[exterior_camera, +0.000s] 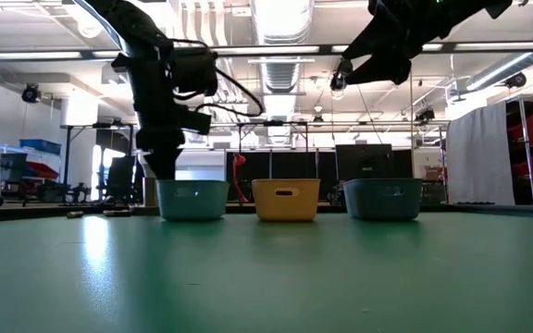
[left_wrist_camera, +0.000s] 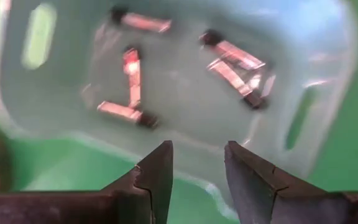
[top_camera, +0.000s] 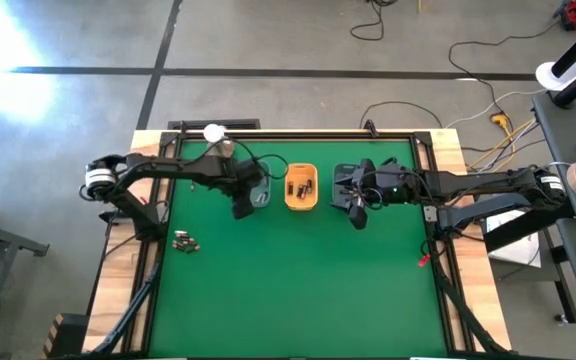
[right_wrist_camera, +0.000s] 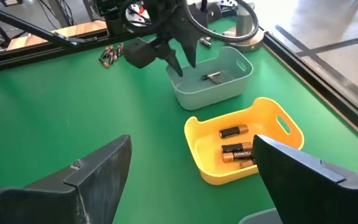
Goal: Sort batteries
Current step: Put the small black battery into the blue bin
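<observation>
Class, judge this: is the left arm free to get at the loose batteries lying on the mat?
Probably yes: the left gripper hangs open and empty over the grey tray, and bare mat separates it from the batteries.

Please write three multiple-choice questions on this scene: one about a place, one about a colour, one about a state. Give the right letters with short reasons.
1. Where does the left gripper hover?
A. over the pale blue-grey plastic tray
B. over the yellow plastic tray
C. over the loose pile of small cylindrical batteries

2. Which colour is the middle tray?
A. red
B. yellow
C. white

3. How is the right gripper?
A. shut on a battery
B. shut, empty
C. open, empty

Key: 1 A, its wrist view looks into that tray; 2 B, the low view shows yellow between two blue-grey trays; 3 C, its fingers stand wide apart with nothing between.
</observation>
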Robot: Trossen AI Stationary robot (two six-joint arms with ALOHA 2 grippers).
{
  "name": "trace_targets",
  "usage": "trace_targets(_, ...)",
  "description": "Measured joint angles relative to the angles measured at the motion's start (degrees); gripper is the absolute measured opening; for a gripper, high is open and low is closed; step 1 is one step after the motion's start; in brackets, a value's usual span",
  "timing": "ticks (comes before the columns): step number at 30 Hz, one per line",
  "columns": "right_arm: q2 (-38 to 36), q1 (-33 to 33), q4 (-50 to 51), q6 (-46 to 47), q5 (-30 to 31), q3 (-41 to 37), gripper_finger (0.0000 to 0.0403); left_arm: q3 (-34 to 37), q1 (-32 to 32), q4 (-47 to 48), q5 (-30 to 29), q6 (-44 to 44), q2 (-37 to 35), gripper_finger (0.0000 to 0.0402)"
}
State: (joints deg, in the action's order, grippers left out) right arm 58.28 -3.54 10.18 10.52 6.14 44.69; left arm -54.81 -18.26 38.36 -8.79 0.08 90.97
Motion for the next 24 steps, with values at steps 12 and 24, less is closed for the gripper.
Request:
trace_targets(12,0.00,0.01,-0.03,-2.08,0.01,0.00,0.0330,0.02,0.94,3.70,-3.73,-4.59,-7.26,0.0125)
trace_targets(24,0.06,2.58,-6.92,-10.67,-0.14,0.49,0.0298,11.63,17.03,7.38,-0.78,-19.31,-25.92,0.0149)
